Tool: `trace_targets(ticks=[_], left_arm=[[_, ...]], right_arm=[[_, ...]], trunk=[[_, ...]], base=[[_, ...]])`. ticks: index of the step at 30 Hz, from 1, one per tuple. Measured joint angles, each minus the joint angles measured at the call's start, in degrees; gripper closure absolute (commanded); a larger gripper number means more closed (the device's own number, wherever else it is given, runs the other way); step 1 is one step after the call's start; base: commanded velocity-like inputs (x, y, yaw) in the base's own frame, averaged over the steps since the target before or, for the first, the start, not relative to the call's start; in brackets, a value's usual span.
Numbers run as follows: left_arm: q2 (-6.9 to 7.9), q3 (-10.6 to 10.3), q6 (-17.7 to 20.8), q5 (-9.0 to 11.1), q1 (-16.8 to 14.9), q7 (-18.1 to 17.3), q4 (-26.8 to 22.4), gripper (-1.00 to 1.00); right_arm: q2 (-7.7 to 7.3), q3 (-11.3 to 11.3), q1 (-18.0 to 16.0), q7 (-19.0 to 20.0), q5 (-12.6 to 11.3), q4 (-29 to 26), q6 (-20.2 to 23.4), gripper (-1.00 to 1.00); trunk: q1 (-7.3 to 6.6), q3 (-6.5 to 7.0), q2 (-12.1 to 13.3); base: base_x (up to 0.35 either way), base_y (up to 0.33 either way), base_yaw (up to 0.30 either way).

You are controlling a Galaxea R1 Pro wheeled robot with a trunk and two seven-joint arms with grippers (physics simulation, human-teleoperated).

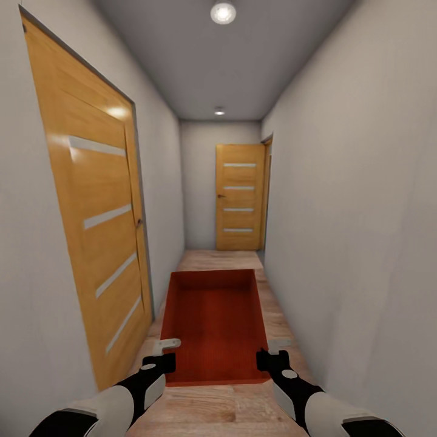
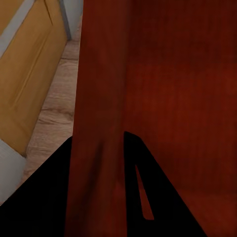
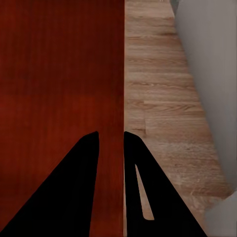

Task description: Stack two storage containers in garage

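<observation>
Narrow corridor, wood plank floor. Orange-wood door (image 1: 91, 224) close on left wall.

Left gripper (image 1: 162, 354) clamped over container's left wall. Storage container (image 1: 213, 321) carried between both arms, open top up, roughly level, centred in corridor. Right gripper (image 1: 271, 354) pinching right wall; fingers (image 3: 84, 168) straddle rim.

Judgement: transit to garage. Keep both arms level and evenly spaced, drive slowly, mind side walls.

Second door (image 1: 241, 197) at far end.

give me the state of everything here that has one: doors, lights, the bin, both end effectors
storage container: open-topped, empty, carried level between both arms over the wood floor
left end effector: shut on the container's left wall
right end effector: shut on the container's right wall
near door on the left wall: closed
far door at the corridor's end: open
ceiling lights: on
</observation>
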Motion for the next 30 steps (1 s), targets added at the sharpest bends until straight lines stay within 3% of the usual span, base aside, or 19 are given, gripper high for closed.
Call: trace_targets(ticks=[19,30], left_arm=[[-0.04,0.00,-0.09,0.00,0.00,0.01,-0.01,1.00],[0.02,0.06,-0.08,-0.09,0.00,-0.03,-0.01,1.00]], right_arm=[[-0.04,-0.10,0.00,0.03,0.12,0.00,-0.10,1.00],[0.02,0.03,0.00,-0.02,-0.04,0.01,-0.11,1.00]], trunk=[[0.00,0.00,0.00],[0.00,0.00,0.00]], base=[[0.324,0.104,0.000],[0.324,0.014,0.000]])
